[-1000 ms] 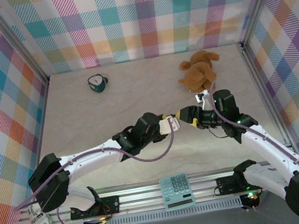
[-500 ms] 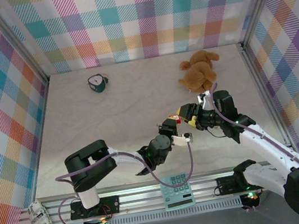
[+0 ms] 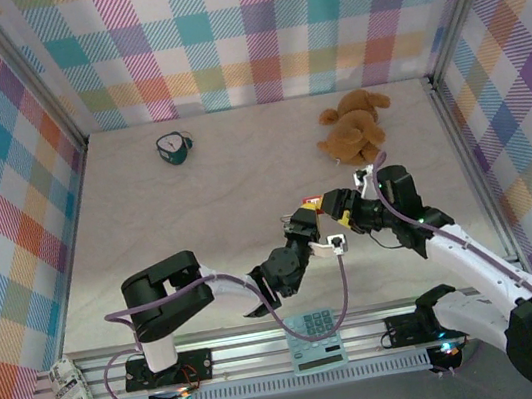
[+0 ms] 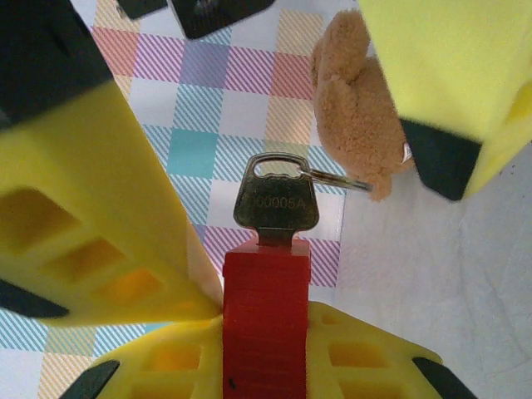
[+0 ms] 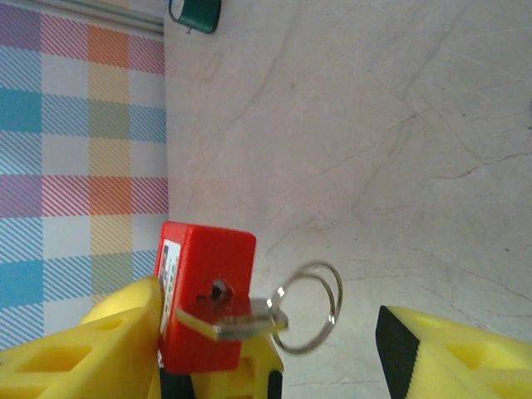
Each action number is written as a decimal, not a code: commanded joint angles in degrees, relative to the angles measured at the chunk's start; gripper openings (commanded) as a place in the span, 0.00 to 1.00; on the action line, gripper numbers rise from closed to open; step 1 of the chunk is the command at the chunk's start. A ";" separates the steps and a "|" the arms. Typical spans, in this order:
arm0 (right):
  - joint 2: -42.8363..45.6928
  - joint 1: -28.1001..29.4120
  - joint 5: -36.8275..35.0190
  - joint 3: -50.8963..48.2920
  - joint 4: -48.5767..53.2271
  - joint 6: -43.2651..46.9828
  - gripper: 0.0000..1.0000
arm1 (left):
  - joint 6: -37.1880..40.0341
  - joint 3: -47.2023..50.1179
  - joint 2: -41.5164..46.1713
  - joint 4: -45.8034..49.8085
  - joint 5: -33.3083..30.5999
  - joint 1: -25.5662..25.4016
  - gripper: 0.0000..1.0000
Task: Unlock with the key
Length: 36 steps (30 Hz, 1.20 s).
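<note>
Red, the lock (image 4: 266, 324) is held up off the table with the left claw (image 4: 266, 353) clamped on its body, probably to steady it and turn the keyhole toward the other arm. The key (image 5: 237, 320) sits in that keyhole, and its ring (image 5: 312, 303) hangs free. The right claw (image 5: 270, 341) stands apart around the key. The key lies close to the nine-o'clock finger, and the three-o'clock finger is well clear.

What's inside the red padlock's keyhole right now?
The key sits in the red padlock, with its head sticking out. Its blade is hidden inside the body, so its depth cannot be seen.
</note>
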<state>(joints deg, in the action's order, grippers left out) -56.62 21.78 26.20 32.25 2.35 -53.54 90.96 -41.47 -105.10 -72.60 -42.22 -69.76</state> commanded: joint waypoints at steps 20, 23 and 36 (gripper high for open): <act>0.07 0.10 4.72 -1.58 -12.48 -6.67 0.28 | -1.15 -1.46 1.21 -4.61 -1.25 -1.60 0.00; 1.05 0.10 4.22 -1.58 -12.17 -6.67 0.26 | -1.05 -1.32 1.35 -4.66 -1.53 -1.63 0.05; 1.75 0.10 0.06 -0.48 -8.50 -2.93 0.24 | -1.81 1.38 2.89 -4.33 -2.23 -3.03 0.57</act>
<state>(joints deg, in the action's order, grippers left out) -55.29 21.74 27.83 30.79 -6.33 -59.11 89.95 -41.28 -104.60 -75.16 -44.49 -71.64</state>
